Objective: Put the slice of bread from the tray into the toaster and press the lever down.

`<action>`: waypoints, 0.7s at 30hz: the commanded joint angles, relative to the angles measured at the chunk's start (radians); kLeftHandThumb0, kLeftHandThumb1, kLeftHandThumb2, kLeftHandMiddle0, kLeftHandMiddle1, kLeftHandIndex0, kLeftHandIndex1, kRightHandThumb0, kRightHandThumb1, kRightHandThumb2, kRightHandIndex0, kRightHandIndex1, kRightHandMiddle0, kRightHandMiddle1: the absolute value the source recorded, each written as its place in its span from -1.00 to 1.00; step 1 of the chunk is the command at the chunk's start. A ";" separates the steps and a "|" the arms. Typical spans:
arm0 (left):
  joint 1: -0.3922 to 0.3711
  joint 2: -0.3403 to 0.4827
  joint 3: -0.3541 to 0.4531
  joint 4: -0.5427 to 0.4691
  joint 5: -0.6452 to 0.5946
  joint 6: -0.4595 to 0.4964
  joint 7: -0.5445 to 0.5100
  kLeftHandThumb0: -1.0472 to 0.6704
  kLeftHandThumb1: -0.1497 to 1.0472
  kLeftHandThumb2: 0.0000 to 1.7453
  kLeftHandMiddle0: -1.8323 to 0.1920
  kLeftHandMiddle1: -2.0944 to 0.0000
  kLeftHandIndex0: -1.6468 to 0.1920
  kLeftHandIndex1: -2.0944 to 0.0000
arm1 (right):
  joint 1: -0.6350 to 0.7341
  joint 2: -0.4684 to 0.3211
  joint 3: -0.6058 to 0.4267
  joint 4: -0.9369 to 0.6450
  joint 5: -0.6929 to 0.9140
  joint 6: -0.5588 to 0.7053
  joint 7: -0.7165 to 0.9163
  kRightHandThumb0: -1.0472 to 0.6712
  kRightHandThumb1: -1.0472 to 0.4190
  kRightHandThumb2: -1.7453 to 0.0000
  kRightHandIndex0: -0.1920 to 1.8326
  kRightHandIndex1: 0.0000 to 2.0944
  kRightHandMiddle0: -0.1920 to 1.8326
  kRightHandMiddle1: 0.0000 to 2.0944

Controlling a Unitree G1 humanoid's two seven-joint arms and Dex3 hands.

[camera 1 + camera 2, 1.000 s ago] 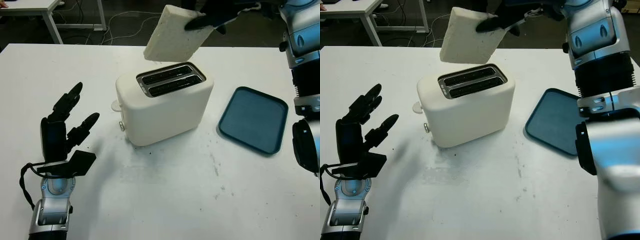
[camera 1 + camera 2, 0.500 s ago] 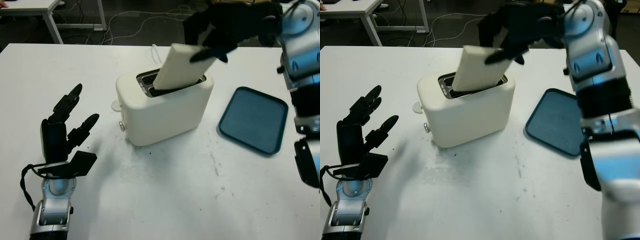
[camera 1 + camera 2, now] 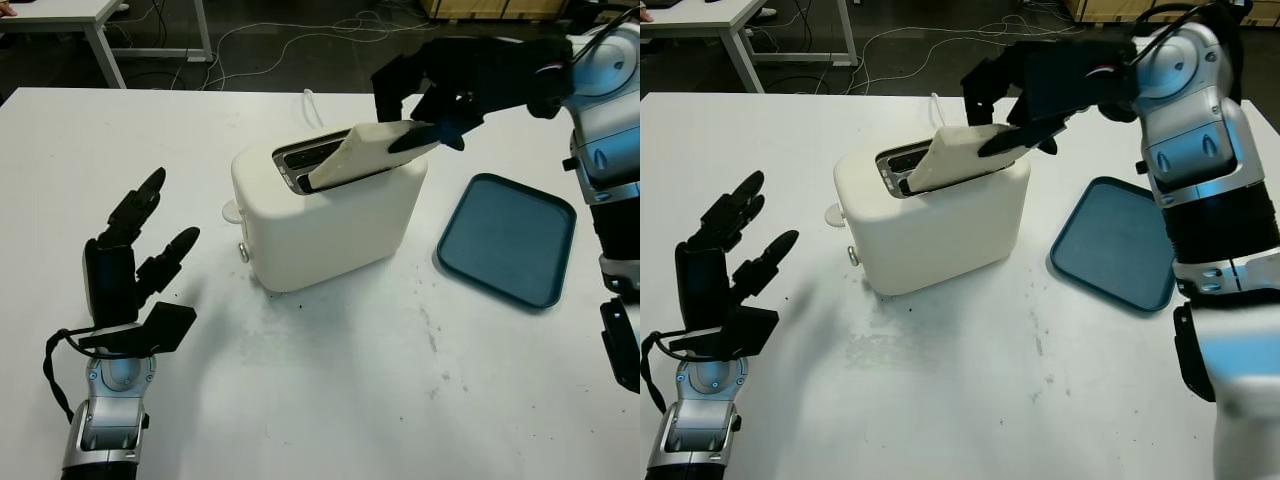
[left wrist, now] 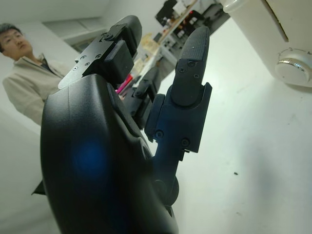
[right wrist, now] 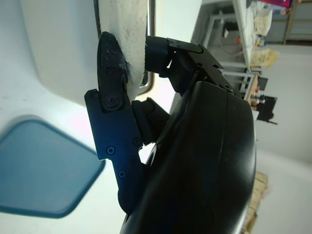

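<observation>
Since a moment ago the slice of bread (image 3: pixel 372 152) has been lowered from above the toaster (image 3: pixel 325 212) and tilted, one end now inside a slot, the rest leaning out at a shallow slant. It is entered, not seated, and the lever waits. The right hand (image 3: pixel 452 88) stays clamped on its raised end. The left hand (image 3: pixel 130 262) is open above the table (image 3: pixel 330 390), left of the toaster. The tray (image 3: pixel 508 239) lies bare.
</observation>
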 commanded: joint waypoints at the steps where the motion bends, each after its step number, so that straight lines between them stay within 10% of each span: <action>1: 0.009 0.001 -0.003 -0.004 0.011 -0.011 0.009 -0.30 0.79 -0.97 0.12 1.00 0.14 1.00 | -0.012 0.018 0.015 0.018 -0.014 -0.031 -0.022 -0.28 -0.83 0.46 0.28 0.67 0.04 0.67; 19: 0.014 -0.005 -0.006 -0.013 0.016 -0.001 0.009 -0.29 0.79 -0.97 0.12 1.00 0.14 1.00 | -0.046 0.130 0.024 0.149 -0.046 -0.236 -0.177 -0.26 -0.83 0.55 0.26 0.67 -0.02 0.67; 21: 0.013 -0.005 -0.006 -0.014 0.013 -0.001 0.006 -0.29 0.79 -0.97 0.12 1.00 0.14 1.00 | -0.047 0.121 0.031 0.140 -0.064 -0.275 -0.187 -0.45 -0.83 0.70 -0.04 0.61 -0.24 0.57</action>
